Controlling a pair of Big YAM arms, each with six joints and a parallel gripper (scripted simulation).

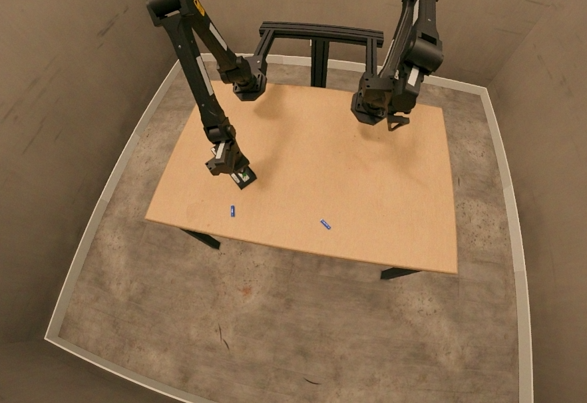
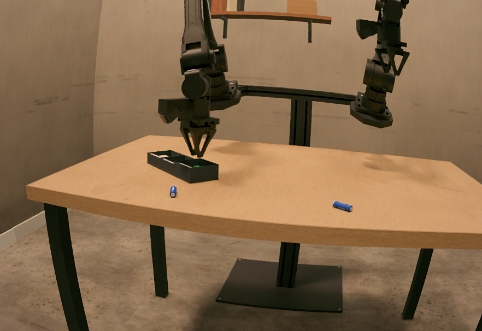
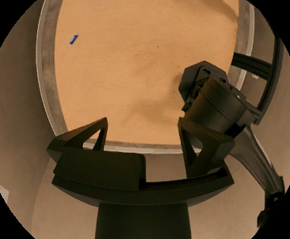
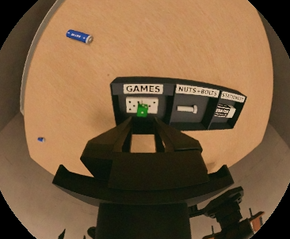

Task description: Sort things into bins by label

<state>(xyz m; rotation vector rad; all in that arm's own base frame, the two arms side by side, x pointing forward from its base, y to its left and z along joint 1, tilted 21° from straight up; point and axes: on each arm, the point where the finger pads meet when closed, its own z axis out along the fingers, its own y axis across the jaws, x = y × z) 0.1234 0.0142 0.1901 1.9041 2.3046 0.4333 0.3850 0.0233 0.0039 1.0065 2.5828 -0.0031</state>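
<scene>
Your right wrist view is the one to read labels in: the black three-part bin unit (image 1: 255,179) (image 2: 195,175) (image 4: 121,81) has GAMES, NUTS+BOLTS and the last label, STATIONERY, small and slanted. There you also get the green die (image 1: 244,174) (image 2: 197,166) (image 4: 143,110) and white domino (image 1: 246,179) (image 4: 133,106) in GAMES, the pale bolt (image 4: 187,108) in the middle, and the eraser (image 2: 163,155) (image 4: 230,111) in the end part.

The top view gives you the desk (image 1: 351,166) (image 2: 269,187) (image 3: 124,79) (image 4: 184,51) layout. From its middle: bins at 9 o'clock; near battery (image 1: 232,211) (image 2: 173,191) (image 4: 79,36) at 8, outside the bins; far battery (image 1: 325,224) (image 2: 342,206) (image 3: 74,39) (image 4: 41,139) at 6, well apart from them. Your left wrist view catches only the far battery, at 10 o'clock.

Right pincer (image 1: 243,169) (image 2: 199,157) (image 4: 144,119): fingers partly apart, released, nothing held, above the GAMES part. Left pincer (image 1: 396,124) (image 2: 392,73) (image 3: 143,119): wide apart, holding nothing, at 2 o'clock from above.

Hard to make out: from above, the right arm covers much of the bins; in the exterior view their walls hide the domino and bolt from you. You cannot tell whether the die touches the domino. The far battery is tiny in the right wrist view.
</scene>
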